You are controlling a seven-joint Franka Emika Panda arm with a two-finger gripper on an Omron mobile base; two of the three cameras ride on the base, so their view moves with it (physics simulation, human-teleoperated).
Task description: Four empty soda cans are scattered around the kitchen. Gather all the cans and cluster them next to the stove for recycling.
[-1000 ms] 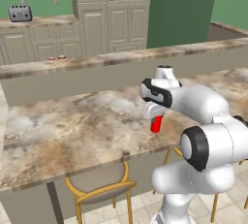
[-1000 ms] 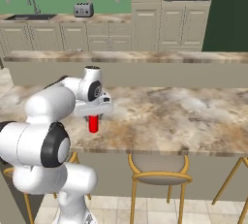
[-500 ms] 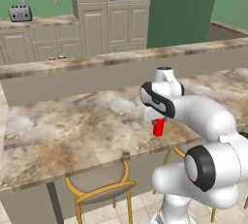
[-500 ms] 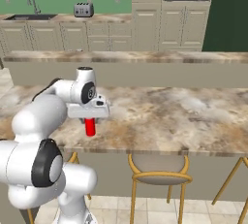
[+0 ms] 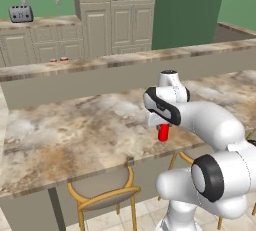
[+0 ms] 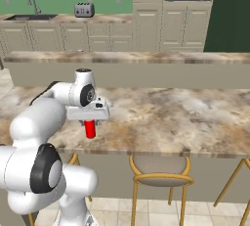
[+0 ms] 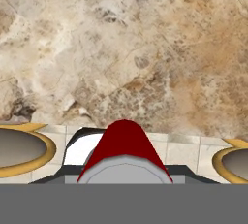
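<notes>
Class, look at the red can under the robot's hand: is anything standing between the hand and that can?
Nothing visible does. The hand is shut on the soda can, held above the marbled counter.

The soda can (image 5: 163,133) hanging upright just under my gripper (image 5: 161,126) is small, plain red and cylindrical; my gripper is clamped on its top, and it is lifted above the near edge of the tan marbled bench (image 5: 75,135). In my hand view its red body (image 7: 124,146) sits right at the bottom between my fingers. Two more red cans (image 5: 59,60), tiny from here, stand far beyond my gripper behind the back bench ledge, side by side.
</notes>
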